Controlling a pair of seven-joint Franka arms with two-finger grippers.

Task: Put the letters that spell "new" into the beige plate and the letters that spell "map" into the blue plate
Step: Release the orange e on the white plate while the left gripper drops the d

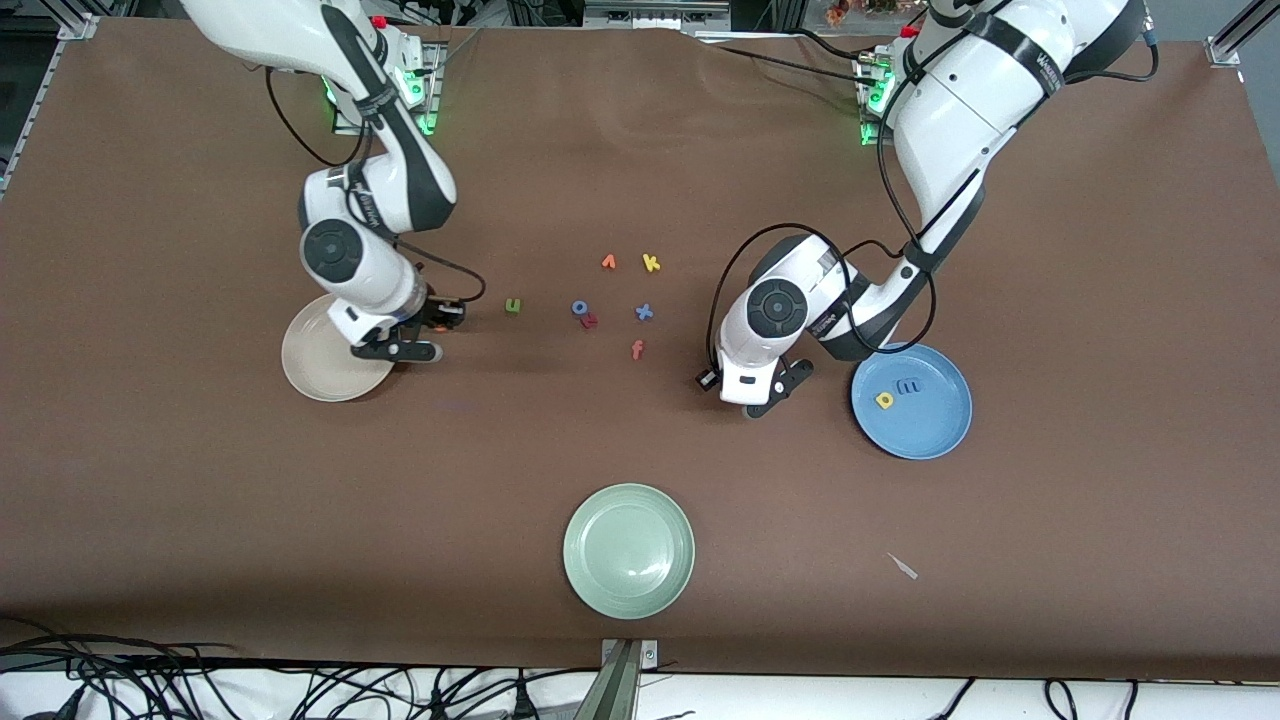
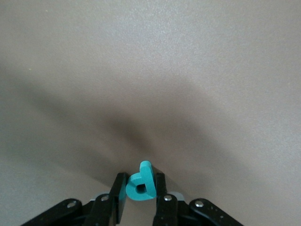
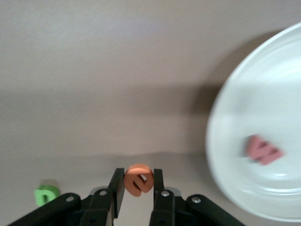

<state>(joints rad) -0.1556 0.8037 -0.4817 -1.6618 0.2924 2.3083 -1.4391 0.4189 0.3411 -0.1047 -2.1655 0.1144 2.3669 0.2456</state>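
Note:
My right gripper hangs at the rim of the beige plate, shut on the orange e. The reddish-pink w lies in that plate. The green n lies on the table toward the middle, also seen in the right wrist view. My left gripper is low over the cloth beside the blue plate, shut on the teal p. The yellow a and blue m lie in the blue plate.
Loose letters lie mid-table: an orange v, a yellow k, a blue o touching a red letter, a blue x, an orange f. A pale green plate sits nearer the front camera.

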